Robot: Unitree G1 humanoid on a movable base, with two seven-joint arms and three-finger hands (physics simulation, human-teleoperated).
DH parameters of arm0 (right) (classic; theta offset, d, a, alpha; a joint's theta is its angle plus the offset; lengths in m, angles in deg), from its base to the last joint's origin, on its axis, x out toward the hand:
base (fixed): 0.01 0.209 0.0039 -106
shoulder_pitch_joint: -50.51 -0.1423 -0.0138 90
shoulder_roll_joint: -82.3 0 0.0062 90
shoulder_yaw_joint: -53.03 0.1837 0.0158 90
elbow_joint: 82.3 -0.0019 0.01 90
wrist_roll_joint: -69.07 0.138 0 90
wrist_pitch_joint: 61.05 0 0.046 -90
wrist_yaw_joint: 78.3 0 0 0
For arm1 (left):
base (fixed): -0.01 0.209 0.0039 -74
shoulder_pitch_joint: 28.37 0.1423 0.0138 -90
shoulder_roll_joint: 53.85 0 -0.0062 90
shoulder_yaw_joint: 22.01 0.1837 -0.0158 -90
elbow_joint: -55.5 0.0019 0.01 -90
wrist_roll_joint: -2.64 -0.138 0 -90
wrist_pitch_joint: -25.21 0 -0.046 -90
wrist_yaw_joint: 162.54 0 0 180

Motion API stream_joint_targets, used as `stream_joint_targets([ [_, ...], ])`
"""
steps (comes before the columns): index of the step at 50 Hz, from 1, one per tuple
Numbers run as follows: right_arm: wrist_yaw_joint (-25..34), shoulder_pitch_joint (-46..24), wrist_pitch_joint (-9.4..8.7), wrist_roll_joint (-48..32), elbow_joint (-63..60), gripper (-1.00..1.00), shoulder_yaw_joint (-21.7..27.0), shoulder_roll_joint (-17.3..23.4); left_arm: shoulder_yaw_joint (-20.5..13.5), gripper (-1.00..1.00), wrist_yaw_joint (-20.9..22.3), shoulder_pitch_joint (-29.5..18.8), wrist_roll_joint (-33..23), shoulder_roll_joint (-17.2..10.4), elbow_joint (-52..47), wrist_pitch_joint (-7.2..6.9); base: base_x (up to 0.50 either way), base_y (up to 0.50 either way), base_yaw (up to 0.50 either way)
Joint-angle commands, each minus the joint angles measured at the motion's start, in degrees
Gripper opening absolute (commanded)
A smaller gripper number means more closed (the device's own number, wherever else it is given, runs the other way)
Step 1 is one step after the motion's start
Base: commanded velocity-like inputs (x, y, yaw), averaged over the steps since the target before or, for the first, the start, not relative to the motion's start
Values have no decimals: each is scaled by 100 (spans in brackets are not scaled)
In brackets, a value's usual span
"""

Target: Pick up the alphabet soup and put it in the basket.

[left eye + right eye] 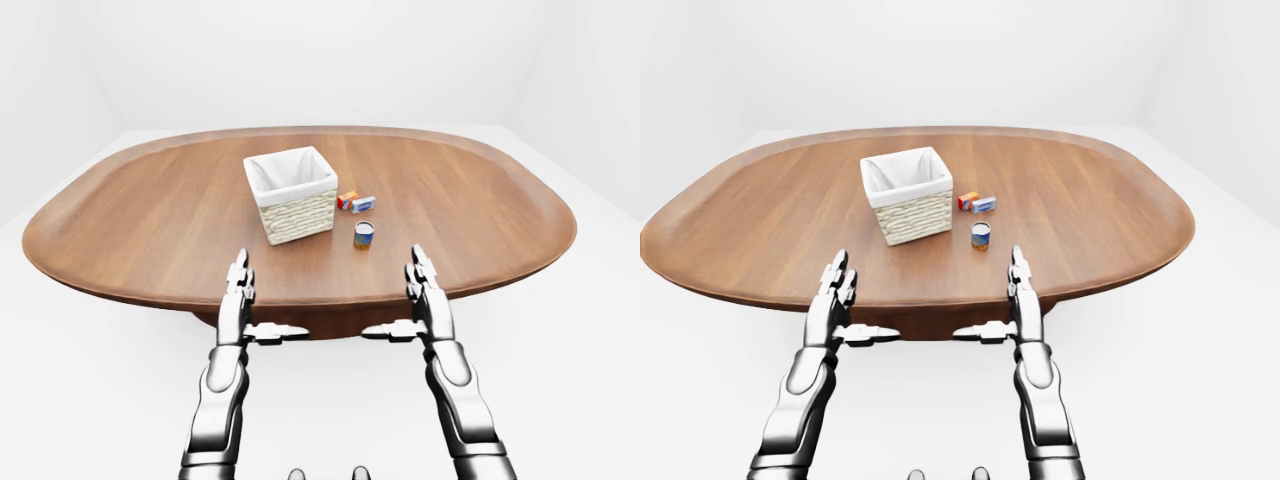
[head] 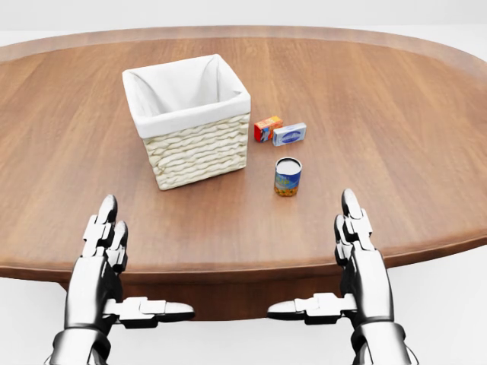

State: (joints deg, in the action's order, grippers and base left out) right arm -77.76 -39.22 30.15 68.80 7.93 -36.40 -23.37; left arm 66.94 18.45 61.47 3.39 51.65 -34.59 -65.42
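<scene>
The alphabet soup can (image 2: 288, 176), blue and yellow with a pale lid, stands upright on the oval wooden table (image 2: 396, 114), just right of the basket. The woven basket (image 2: 190, 118) has a white cloth lining and looks empty. My left hand (image 2: 114, 262) hovers open at the table's near edge, below the basket in the head view. My right hand (image 2: 342, 262) is open too, below and right of the can. Both hands hold flat fingers and inward-pointing thumbs, apart from everything.
An orange box (image 2: 267, 128) and a blue-and-white box (image 2: 290, 134) lie side by side just above the can in the head view. The table's near rim (image 2: 228, 270) runs between my hands. White floor and walls (image 1: 320, 60) surround the table.
</scene>
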Motion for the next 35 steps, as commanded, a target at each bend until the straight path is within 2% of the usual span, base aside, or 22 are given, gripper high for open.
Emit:
stream_joint_targets([
  [1, 58, 48, 250, -91, 91, 100, 74, 43, -207, 100, 169, -107, 194, -89, 86, -148, 0, 0, 0],
  [2, 55, 27, 265, -92, 133, 100, 79, 46, -198, 100, 188, -100, 227, -87, 38, -256, 0, 0, 0],
  [3, 67, -5, 250, -72, 187, 100, 89, 50, -192, 100, 196, -88, 225, -89, 28, -224, 0, 0, 0],
  [9, 108, -25, 153, -22, 187, 100, 101, 60, -218, 100, 166, 4, 226, -89, -189, -226, 0, 0, 0],
  [13, 144, -18, 103, 9, 164, 100, 90, 54, -272, 100, 22, 61, 160, -84, -336, -9, 0, 0, 0],
  [16, 159, -27, 91, 26, 181, 100, 93, 53, -340, 100, -41, 205, 222, -73, -711, 25, 0, 0, 0],
  [17, 141, -39, 104, 15, 193, 100, 98, 54, -392, 100, -50, 305, 302, -71, -996, -49, 0, 0, 0],
  [21, 156, -50, 73, 51, 209, 100, 92, 52, -588, 100, -71, 577, 462, -73, -1729, -94, 0, 0, 0],
  [23, 123, -84, 85, 46, 250, 100, 113, 55, -679, 100, -17, 693, 566, -65, -2073, -263, 0, 0, 0],
  [24, 70, -111, 148, 16, 299, 100, 135, 62, -743, 100, -3, 761, 609, -57, -2271, -309, 0, 0, 0],
  [27, 93, -140, 83, 87, 292, 100, 170, 79, -937, 100, 58, 953, 755, -12, -2813, -437, 0, 0, 0],
  [35, 115, -108, 42, 139, 199, 100, 177, 82, -1771, 100, 504, 1604, 1485, 324, -4456, -437, 0, 0, 0],
])
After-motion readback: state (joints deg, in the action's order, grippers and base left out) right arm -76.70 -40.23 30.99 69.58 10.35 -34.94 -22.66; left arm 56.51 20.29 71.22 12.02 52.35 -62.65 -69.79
